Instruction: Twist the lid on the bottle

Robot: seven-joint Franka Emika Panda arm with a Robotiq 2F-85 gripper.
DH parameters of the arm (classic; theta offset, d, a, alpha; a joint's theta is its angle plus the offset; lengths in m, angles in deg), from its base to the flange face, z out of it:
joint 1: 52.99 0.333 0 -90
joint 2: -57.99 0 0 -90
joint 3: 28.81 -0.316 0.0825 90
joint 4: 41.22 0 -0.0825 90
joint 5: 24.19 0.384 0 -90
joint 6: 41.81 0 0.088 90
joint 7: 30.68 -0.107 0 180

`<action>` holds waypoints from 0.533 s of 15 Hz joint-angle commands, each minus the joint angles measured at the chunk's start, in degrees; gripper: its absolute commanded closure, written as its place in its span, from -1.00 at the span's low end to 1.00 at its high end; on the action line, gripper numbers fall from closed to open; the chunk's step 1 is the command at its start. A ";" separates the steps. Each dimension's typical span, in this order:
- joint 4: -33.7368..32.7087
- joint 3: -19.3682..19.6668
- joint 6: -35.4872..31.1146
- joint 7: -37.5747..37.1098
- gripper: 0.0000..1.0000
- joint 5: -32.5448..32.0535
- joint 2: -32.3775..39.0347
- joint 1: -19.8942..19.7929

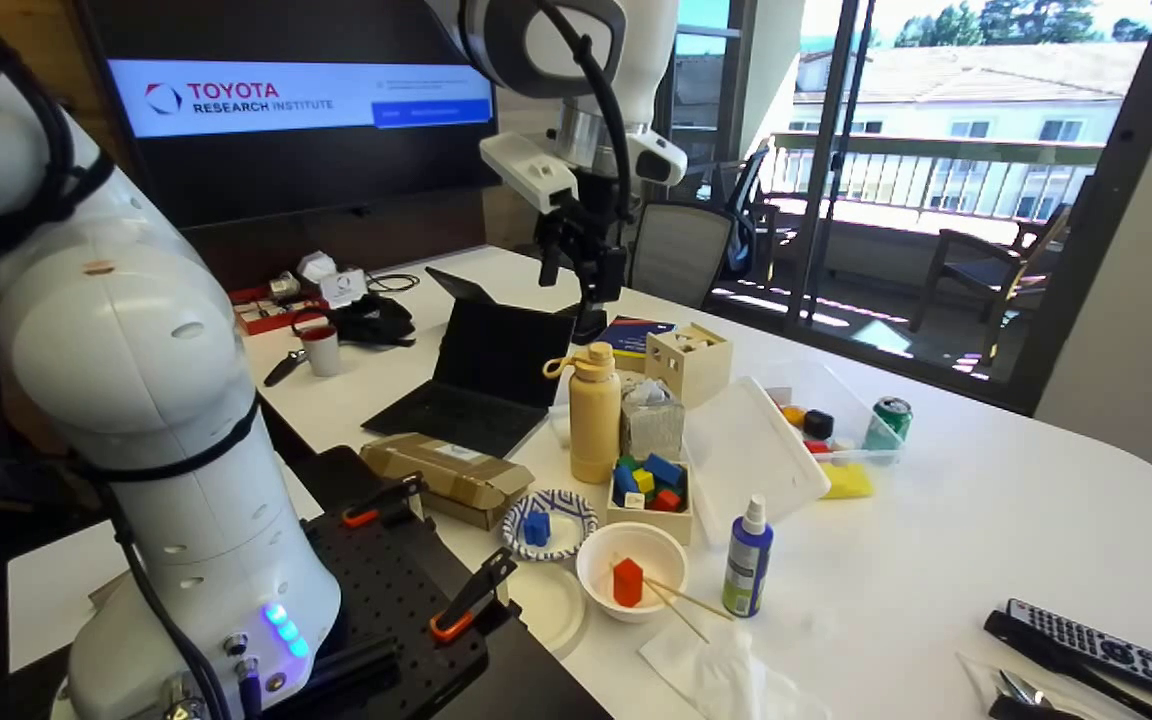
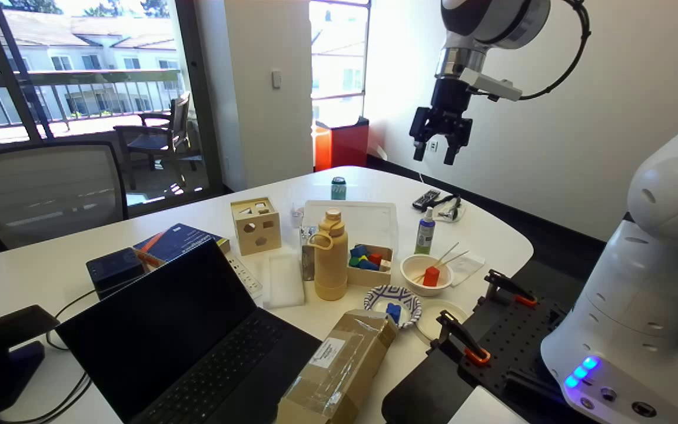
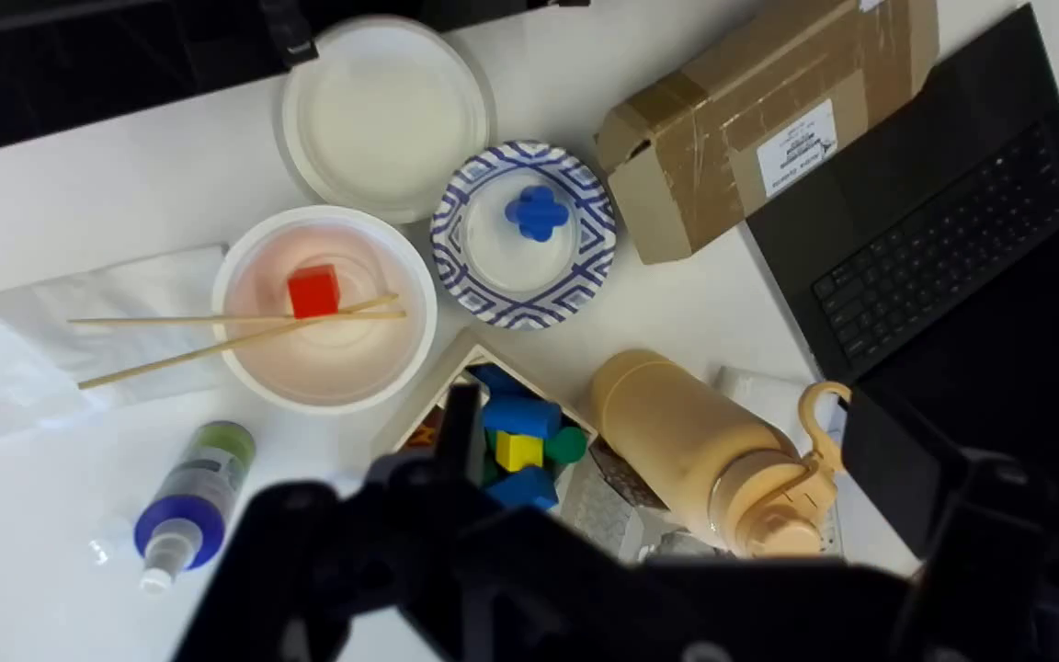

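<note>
The mustard-yellow bottle (image 1: 595,430) stands upright on the table in both exterior views (image 2: 331,268). Its small round lid (image 1: 599,354) sits on top, with a carry loop at the side; the lid also shows in an exterior view (image 2: 333,215). In the wrist view the bottle (image 3: 667,428) is seen from above, between the two fingers, and the lid (image 3: 784,535) is partly cut off by the gripper body. My gripper (image 2: 435,156) is open and empty, pointing down, well above the table and apart from the bottle. It also shows in an exterior view (image 1: 570,297).
An open box of coloured blocks (image 1: 651,525) and a foil-like package (image 1: 653,425) stand close beside the bottle. A laptop (image 2: 198,330), cardboard box (image 2: 339,365), patterned bowl (image 3: 524,308), white bowl (image 3: 327,397) with chopsticks, spray bottle (image 1: 748,560) and wooden shape cube (image 2: 256,227) surround it.
</note>
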 commanded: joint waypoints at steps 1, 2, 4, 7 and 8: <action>-5.24 -6.44 -7.54 -9.05 -1.00 -0.14 8.46 2.81; -6.71 -8.73 -10.48 -12.90 -1.00 -1.83 10.91 3.16; -9.75 -12.61 -14.07 -21.81 -1.00 -7.92 15.49 3.01; -14.29 -15.51 -15.66 -36.54 -1.00 -20.97 22.50 3.11; -15.45 -15.28 -15.64 -40.06 -1.00 -23.86 24.67 3.67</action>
